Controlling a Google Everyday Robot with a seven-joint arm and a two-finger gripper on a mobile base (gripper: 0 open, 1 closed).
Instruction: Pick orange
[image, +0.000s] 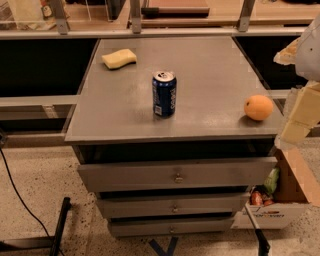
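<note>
The gripper (299, 116) shows only in part, as pale blocky segments at the right edge of the view, hanging just off the right side of the cabinet well above its top. It is open. It holds nothing that can be seen.

Just to the left of it lies the small round orange fruit with matte skin (258, 107), resting on the flat grey metal surface (210, 70) close to the front right corner and near the right edge. Fruit and gripper are near one another but apart, with no contact.

Further in, about the middle of the surface, a blue aluminium soda can (164, 93) stands upright, well apart from the fruit. At the far left corner lies a pale yellow rectangular sponge (119, 58). Below the top are three grey metal drawers (175, 175), each slightly open, and on the floor to the right sits an open cardboard box (280, 212) with some packets in it.

As a judgement, the pick is not yet done: the gripper still has to move over and down to the fruit, while closing on the fruit and lifting it clear are both left to do
</note>
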